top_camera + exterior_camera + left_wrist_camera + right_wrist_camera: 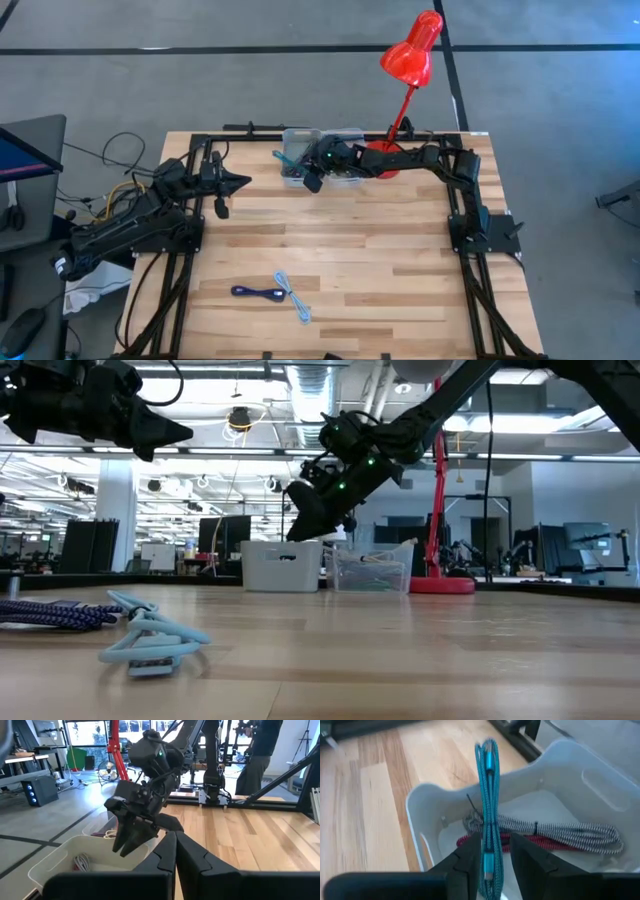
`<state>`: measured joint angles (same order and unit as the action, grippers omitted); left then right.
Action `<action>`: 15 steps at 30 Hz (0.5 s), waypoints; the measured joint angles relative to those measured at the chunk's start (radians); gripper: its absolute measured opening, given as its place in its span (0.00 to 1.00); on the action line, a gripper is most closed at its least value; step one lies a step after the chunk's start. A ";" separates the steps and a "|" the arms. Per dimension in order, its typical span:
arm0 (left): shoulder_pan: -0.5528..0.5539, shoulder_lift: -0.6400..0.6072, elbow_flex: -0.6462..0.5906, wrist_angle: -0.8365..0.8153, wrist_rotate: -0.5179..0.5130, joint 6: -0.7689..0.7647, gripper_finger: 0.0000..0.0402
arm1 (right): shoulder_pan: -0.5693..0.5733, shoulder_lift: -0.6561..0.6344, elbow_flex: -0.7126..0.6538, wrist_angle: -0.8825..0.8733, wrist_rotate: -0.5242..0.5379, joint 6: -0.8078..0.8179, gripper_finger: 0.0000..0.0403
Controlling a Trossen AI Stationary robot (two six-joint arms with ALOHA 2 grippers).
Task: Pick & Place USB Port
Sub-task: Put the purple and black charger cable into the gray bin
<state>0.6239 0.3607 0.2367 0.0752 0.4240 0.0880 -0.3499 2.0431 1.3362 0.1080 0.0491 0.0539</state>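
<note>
Two cables (272,294) on table (380,250), two bins (296,150), one teal cable (487,815) between right tool (490,857) fingers

Looks like a robotics lab in an open-plan office or workshop hall. Butcher-block desk (340,250) bolted into a black metal frame (470,290) carrying two arms. Grey floor (200,80) marked with black tape lines. Exposed ducts and strip lights on the ceiling (250,410). Rows of monitors (225,535) and workstations behind. Red lamp (408,55) standing at the desk's far edge. Loose cables (110,195) beside the rig. A person (260,750) standing among tripods.
</note>
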 joint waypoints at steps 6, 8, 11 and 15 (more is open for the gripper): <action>0.000 0.000 0.000 0.000 0.000 -0.018 0.03 | 0.003 -0.026 0.000 -0.005 0.000 -0.008 0.26; 0.000 0.000 0.000 0.000 0.000 -0.018 0.03 | 0.007 -0.049 -0.002 -0.037 0.000 -0.008 0.27; 0.000 0.000 0.000 0.000 0.000 -0.018 0.03 | 0.023 -0.091 0.000 -0.086 -0.009 -0.009 0.26; 0.000 0.000 0.000 0.000 0.000 -0.018 0.03 | 0.065 -0.151 0.000 -0.171 -0.066 -0.009 0.26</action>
<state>0.6243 0.3611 0.2371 0.0750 0.4244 0.0700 -0.2847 1.8923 1.3357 -0.0635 -0.0166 0.0449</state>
